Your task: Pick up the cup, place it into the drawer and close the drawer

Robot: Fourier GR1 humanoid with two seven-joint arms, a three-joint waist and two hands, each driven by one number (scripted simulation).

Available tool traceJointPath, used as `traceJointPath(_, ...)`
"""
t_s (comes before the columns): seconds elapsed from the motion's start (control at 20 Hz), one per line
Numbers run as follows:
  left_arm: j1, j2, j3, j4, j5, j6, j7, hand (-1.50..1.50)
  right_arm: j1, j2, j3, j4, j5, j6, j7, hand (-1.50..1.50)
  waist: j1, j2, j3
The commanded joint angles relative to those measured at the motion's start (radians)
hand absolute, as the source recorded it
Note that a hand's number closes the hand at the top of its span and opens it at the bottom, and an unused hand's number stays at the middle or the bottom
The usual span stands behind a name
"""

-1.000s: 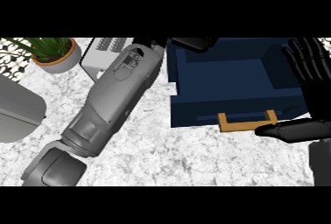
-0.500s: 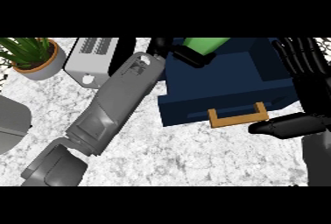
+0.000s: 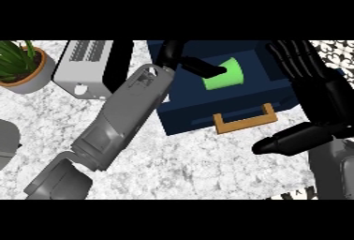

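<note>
The green cup [image 3: 225, 73] lies tilted over the open navy drawer [image 3: 228, 105], near its back. My left hand [image 3: 181, 57] reaches in from the lower left on a long grey forearm, and its dark fingers [image 3: 202, 68] have let go of the cup. A wooden handle [image 3: 243, 121] sticks out of the drawer's front. At the view's right, beside the drawer, my right hand [image 3: 314, 91] stays open with its fingers pointing up and its thumb [image 3: 290, 140] stretched toward the handle. It touches nothing.
A grey toaster [image 3: 86, 68] stands left of the drawer, partly behind my left forearm. A potted plant [image 3: 19, 63] sits in the far left corner. A grey rounded object [image 3: 5, 143] shows at the left edge. The counter [image 3: 187, 164] is white marble.
The cup, partly in view in my left hand a moment ago, now sits lower, over the drawer's inside. The right hand has barely moved.
</note>
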Motion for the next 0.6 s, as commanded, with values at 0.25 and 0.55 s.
traceJointPath(0.25,0.008,0.0,0.049,-0.095,0.175,-0.029,-0.147,-1.5,-0.021,-0.044,0.129,0.009,-0.181,0.259,0.065,1.5,0.018,-0.009,-0.001)
traceJointPath(0.55,0.036,0.0,0.056,-0.079,0.238,0.047,-0.236,-1.5,0.022,-0.176,0.248,-0.022,-0.037,0.366,0.162,1.5,0.066,-0.025,-0.002)
